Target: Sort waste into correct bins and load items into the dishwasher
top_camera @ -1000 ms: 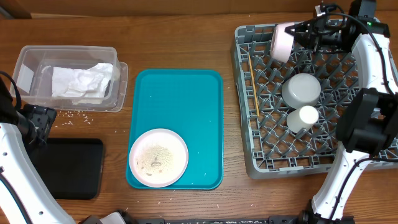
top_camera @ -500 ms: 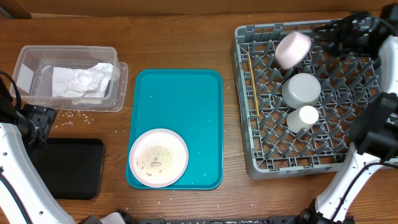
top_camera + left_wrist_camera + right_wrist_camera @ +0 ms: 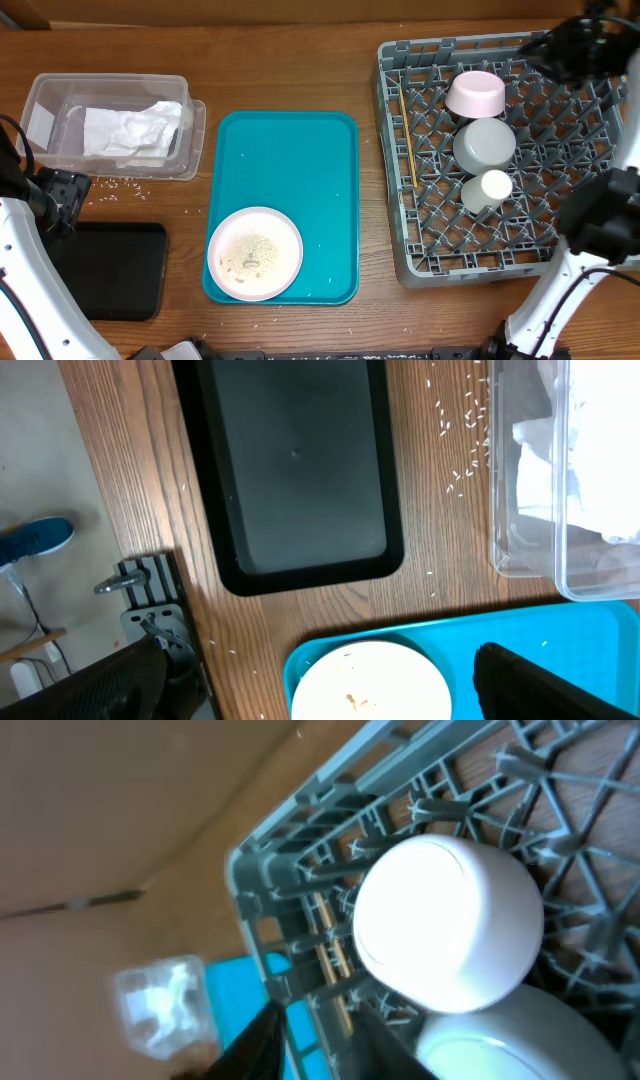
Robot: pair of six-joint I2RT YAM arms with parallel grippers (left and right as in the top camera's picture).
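The pale pink bowl (image 3: 475,93) (image 3: 445,925) lies upside down in the back of the grey dish rack (image 3: 395,215), free of any grip. Beside it are the grey-green bowl (image 3: 485,143), the white cup (image 3: 492,188) and the chopsticks (image 3: 407,135). My right gripper (image 3: 572,45) (image 3: 325,1045) hovers at the rack's far right corner, fingers slightly apart, holding nothing. The plate (image 3: 254,253) (image 3: 370,680) sits on the teal tray (image 3: 300,150). My left gripper (image 3: 62,195) (image 3: 330,685) is wide open. Napkins (image 3: 130,130) fill the clear tub (image 3: 45,95). Beside the black tray (image 3: 105,270) lie rice grains (image 3: 115,183).
The teal tray lies in the middle of the wooden table, between the tub and the rack. The rack's right half and front rows hold only upright pegs. A clamp (image 3: 145,585) sits at the table's front edge.
The right gripper let go of the pink bowl, which dropped from on edge to upside down in the rack. The right arm drew back to the right. The left arm stayed still.
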